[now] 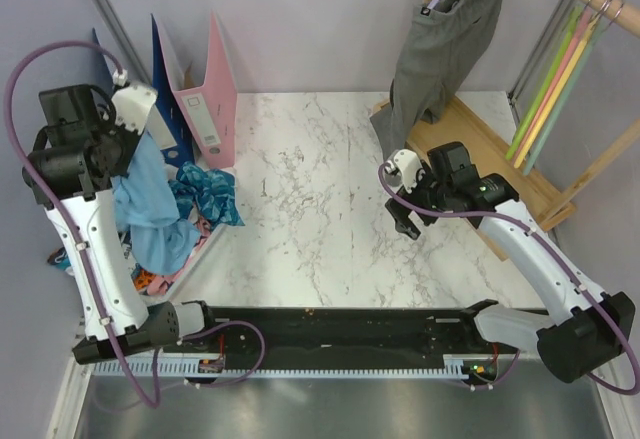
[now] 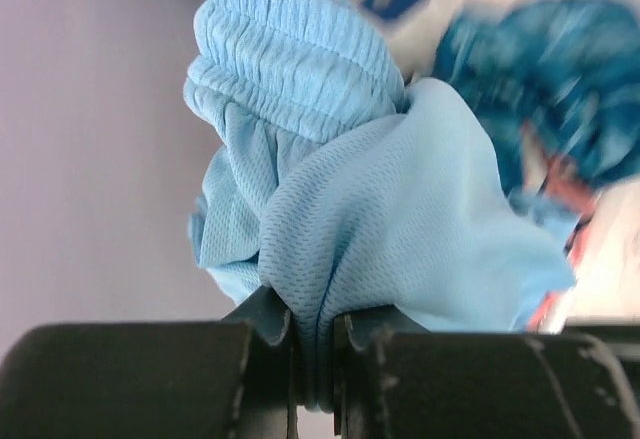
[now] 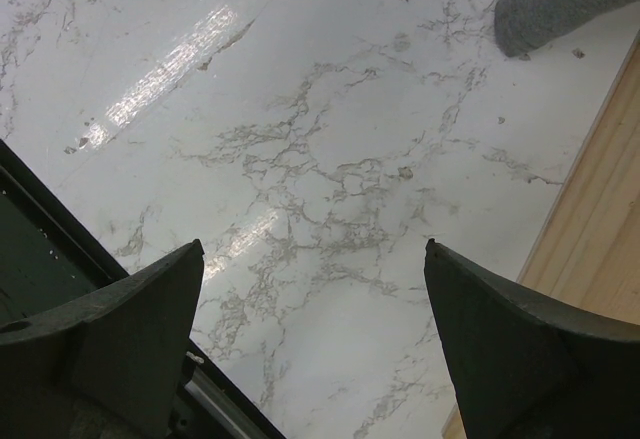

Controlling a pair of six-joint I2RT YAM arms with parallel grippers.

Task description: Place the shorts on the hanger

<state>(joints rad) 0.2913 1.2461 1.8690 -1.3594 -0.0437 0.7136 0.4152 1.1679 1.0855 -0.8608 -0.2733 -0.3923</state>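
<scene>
The light blue shorts hang from my left gripper at the far left, lifted above the clothes pile. In the left wrist view my left gripper is shut on a fold of the shorts, with the gathered waistband above. The lime green hanger hangs on the wooden rail at the top right, beside other hangers. My right gripper is open and empty, low over the marble table; in the right wrist view my right gripper has only table between the tips.
Grey trousers hang from the wooden rack at the right. Pink and orange-yellow hangers share the rail. Patterned teal clothes lie at the left, with a pink folder and blue folders behind. The marble table spreads between the arms.
</scene>
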